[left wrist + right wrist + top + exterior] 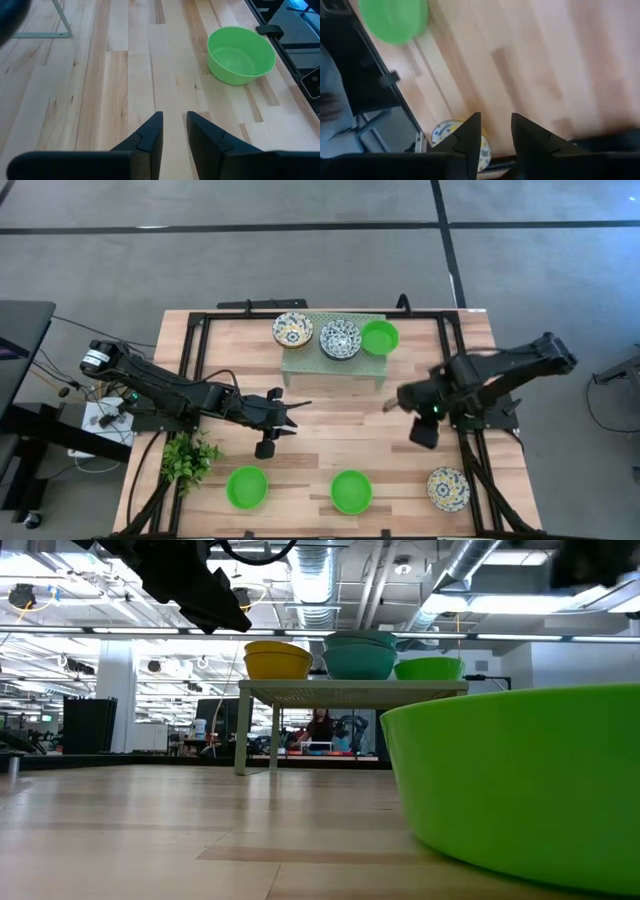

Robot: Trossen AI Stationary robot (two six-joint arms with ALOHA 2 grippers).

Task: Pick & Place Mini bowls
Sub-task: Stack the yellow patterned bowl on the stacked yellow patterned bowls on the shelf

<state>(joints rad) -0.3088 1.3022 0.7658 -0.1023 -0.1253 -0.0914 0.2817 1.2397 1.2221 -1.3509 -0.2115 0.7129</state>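
Note:
Five mini bowls stand on their bases on the pale green rack (300, 362) at the far middle: a stack of two yellowish patterned ones (292, 330), a stack of two blue patterned ones (340, 338) and a green one (379, 337). Along the near edge stand a green bowl (247, 487), a second green bowl (351, 491) and a patterned bowl (448, 489). My left gripper (297, 412) hovers open over the table's middle, the second green bowl (241, 55) ahead of it. My right gripper (392, 402) hangs open right of centre, pointing down; the patterned bowl (445, 137) shows beyond its fingers (470, 135).
A small leafy plant (190, 458) stands at the near left. Black frame rails (195, 350) run along the table's sides. Bare wood (340, 430) lies between the rack and the near row of bowls. In the low view a green bowl (520, 780) fills the right foreground.

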